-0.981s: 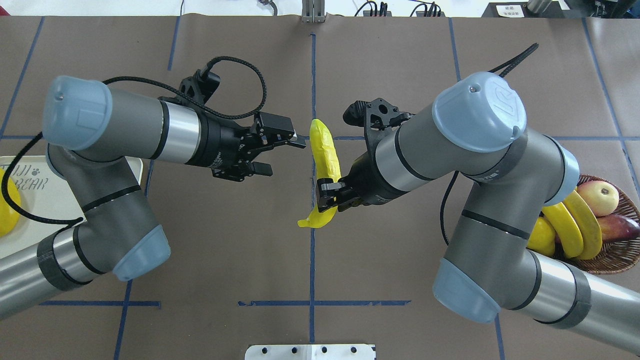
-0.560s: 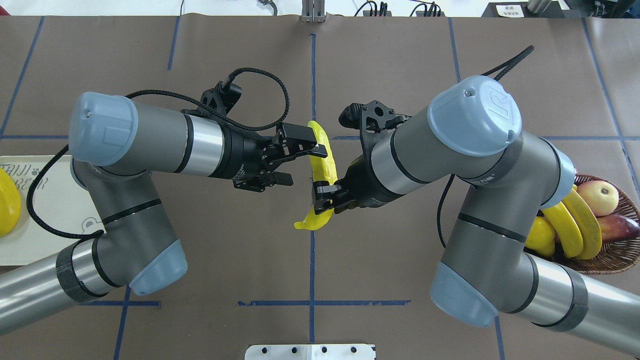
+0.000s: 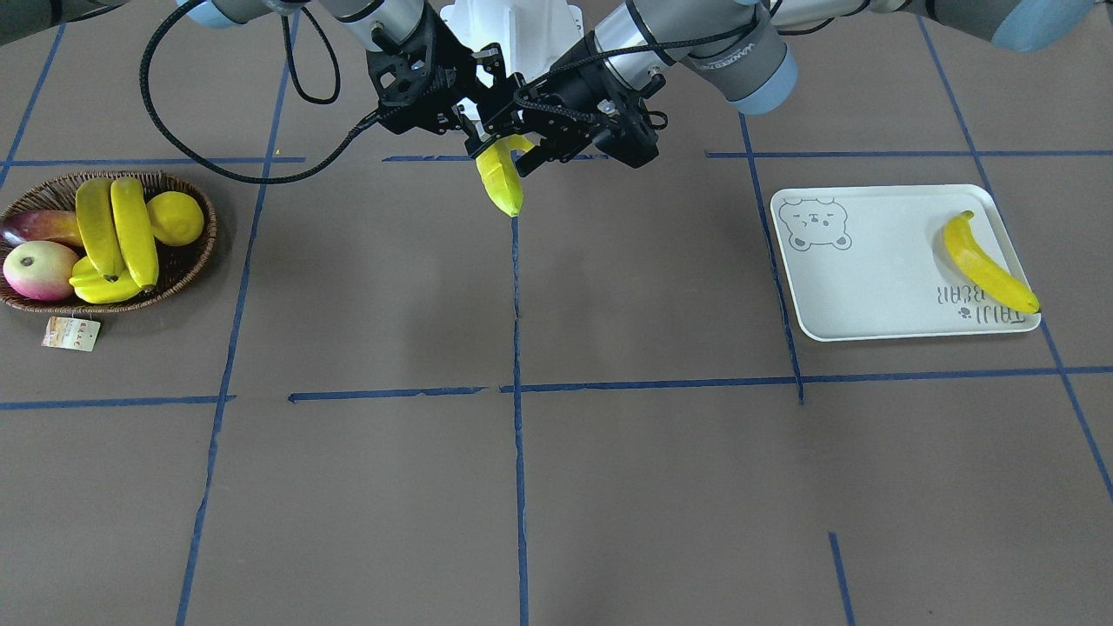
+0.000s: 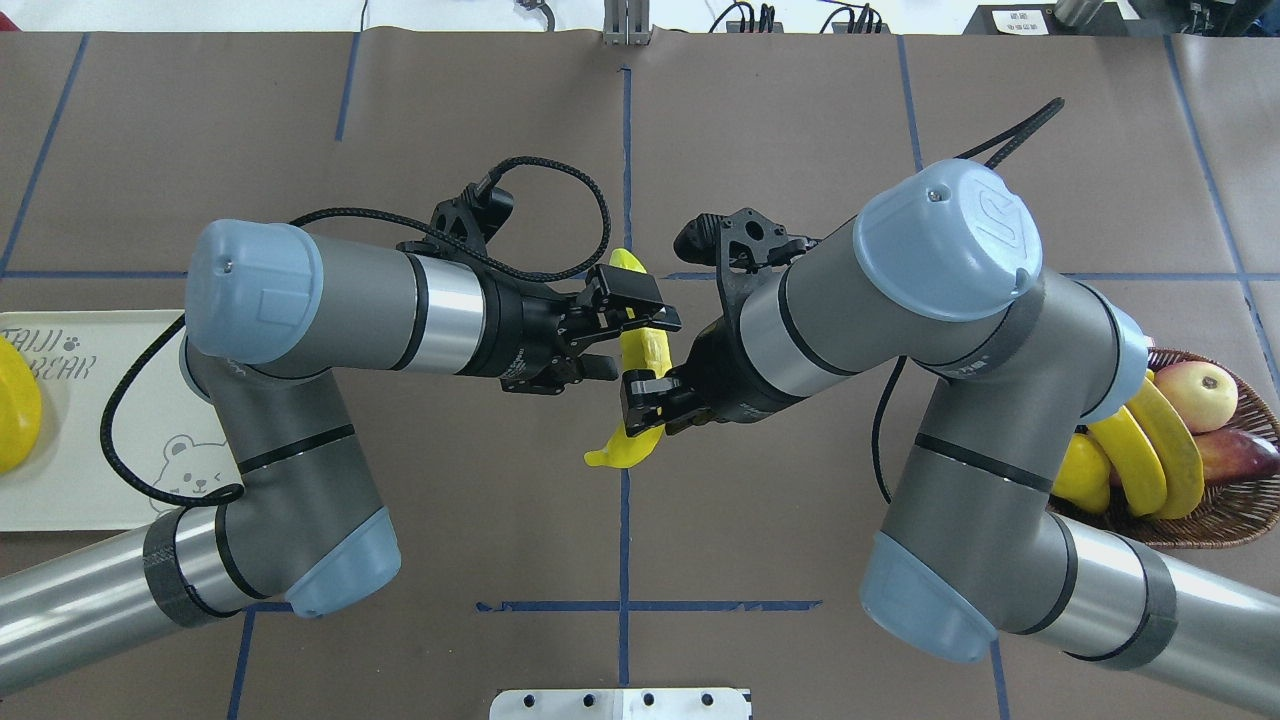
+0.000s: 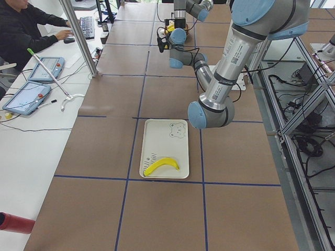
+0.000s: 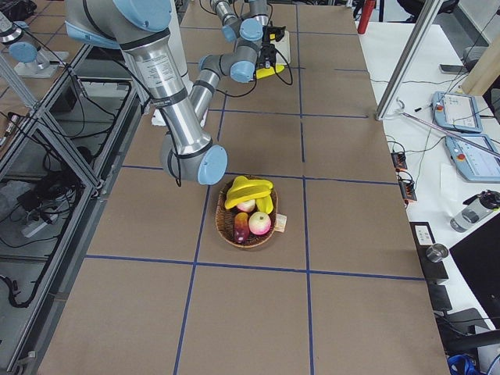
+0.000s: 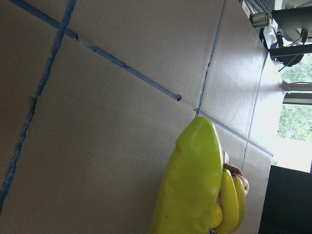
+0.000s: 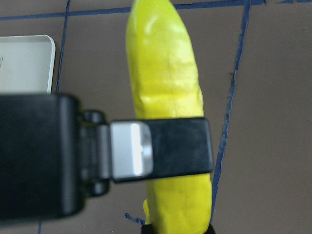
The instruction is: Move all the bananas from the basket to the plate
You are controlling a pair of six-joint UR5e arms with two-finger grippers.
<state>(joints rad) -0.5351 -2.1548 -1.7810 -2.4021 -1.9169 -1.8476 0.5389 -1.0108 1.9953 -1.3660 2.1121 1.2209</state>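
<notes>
So the right fingers (image 4: 645, 387) are clamped across the banana (image 3: 503, 183), holding it in the air over the middle of the table (image 4: 450, 480). The left fingers (image 4: 632, 292) are spread open, sitting either side of its far half.

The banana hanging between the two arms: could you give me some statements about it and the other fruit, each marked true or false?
1. The right gripper holds the raised banana clear of the table. True.
2. The plate has nothing on it. False: one plated banana lies along its edge.
3. The basket has basket bananas in it among other fruit. True.
4. The basket stands right beside the plate. False: they sit at opposite ends of the table.
</notes>
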